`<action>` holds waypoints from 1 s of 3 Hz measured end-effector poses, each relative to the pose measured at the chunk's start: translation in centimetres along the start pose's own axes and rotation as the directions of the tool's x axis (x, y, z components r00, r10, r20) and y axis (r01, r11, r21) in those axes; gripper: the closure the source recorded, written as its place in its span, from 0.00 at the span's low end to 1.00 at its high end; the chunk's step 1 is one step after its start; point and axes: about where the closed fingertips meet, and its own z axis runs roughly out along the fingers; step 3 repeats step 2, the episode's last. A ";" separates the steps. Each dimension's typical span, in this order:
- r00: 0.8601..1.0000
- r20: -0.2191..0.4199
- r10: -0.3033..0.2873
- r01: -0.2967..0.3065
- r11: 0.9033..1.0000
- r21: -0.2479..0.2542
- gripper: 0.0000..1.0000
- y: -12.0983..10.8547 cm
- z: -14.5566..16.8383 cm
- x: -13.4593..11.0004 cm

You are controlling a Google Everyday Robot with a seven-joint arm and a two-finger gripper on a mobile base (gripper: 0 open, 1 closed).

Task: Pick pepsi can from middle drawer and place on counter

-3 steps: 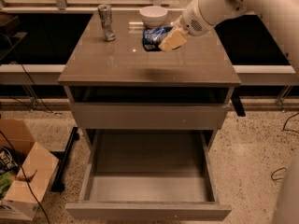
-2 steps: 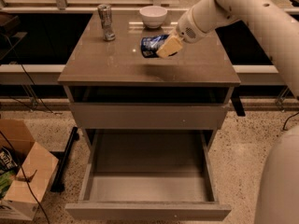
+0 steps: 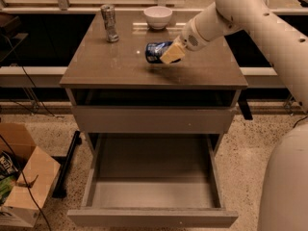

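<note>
The pepsi can (image 3: 155, 52) is blue with white markings and lies on its side in my gripper (image 3: 166, 53), over the middle of the counter (image 3: 120, 61). The gripper is opening around the can, its pale fingers (image 3: 172, 55) at the can's right half. The can looks just above or barely at the counter top; I cannot tell if it touches. The white arm reaches in from the upper right. The middle drawer (image 3: 153, 217) is pulled wide open below, and its pale grey floor holds nothing.
A plain silver metal can (image 3: 109, 22) stands upright at the counter's back left. A white bowl (image 3: 158, 16) sits at the back middle. A closed drawer front (image 3: 154, 119) lies under the counter. A cardboard box (image 3: 21, 182) stands on the floor at the left.
My gripper has moved the pepsi can toward the front of the counter and lower, closer to the counter top. The drawer, silver can and bowl have not moved.
</note>
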 end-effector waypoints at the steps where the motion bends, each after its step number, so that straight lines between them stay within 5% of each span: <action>1: 1.000 -0.002 -0.002 0.002 1.000 -0.005 0.12 0.1 0.3 0.0; 2: 1.000 -0.003 -0.002 0.002 1.000 -0.009 0.00 0.2 0.6 0.0; 3: 1.000 -0.003 -0.002 0.002 1.000 -0.009 0.00 0.2 0.6 0.0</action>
